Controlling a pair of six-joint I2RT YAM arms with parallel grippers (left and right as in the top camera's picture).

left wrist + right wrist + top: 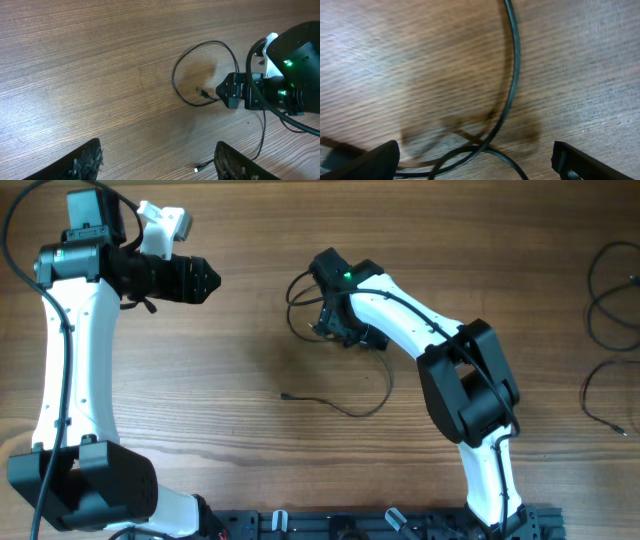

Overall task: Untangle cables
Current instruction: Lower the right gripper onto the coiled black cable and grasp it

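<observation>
A thin black cable [372, 402] lies mid-table. It forms a loop [294, 300] and trails down to a small plug end [285, 395]. My right gripper [325, 328] hangs low over the loop. In the right wrist view its jaws stand wide open [475, 165] over two crossing strands [512, 75], touching neither. In the left wrist view the loop [175, 75] curls beside the right gripper [229, 91], and a plug end [197, 170] lies near my open left gripper [160, 167]. The left gripper [205, 278] is far left of the loop and holds nothing.
More loose black cables lie at the far right edge, one set of loops [605, 295] above another strand [598, 405]. The right arm's white link [410, 325] crosses the table's middle. A black rail [380, 525] runs along the front edge.
</observation>
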